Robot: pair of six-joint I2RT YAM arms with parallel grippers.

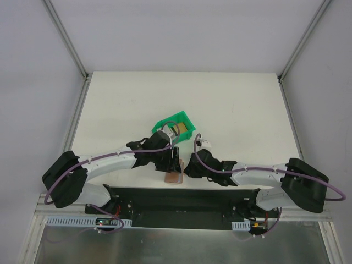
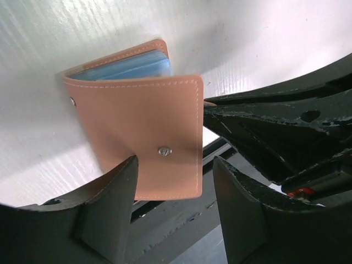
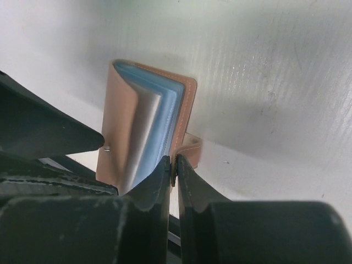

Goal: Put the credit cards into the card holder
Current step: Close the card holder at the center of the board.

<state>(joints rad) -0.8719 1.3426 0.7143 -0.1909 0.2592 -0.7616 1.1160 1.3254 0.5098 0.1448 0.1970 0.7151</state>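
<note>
Card holder (image 1: 174, 176) stood half open at the table's (image 1: 231, 104) near edge, pinched by the right gripper (image 3: 174, 165).
The green bin (image 1: 175, 122) sat at 12 o'clock from it, partly hidden by the left arm (image 1: 110, 159), with a gold-olive card (image 1: 182, 131) showing inside. The left gripper (image 2: 176, 162) hung with its claws spread around the tan cover's snap stud (image 2: 164, 150). The right's claws were pressed together on the closure strap at 3 o'clock. Blue-grey pockets fanned between the leather.

Card holder (image 1: 174, 177) apparently before bin (image 1: 165, 124).

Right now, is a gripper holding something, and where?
The right gripper pinches the wallet by its closure strap; the left gripper is open, holding nothing.
</note>
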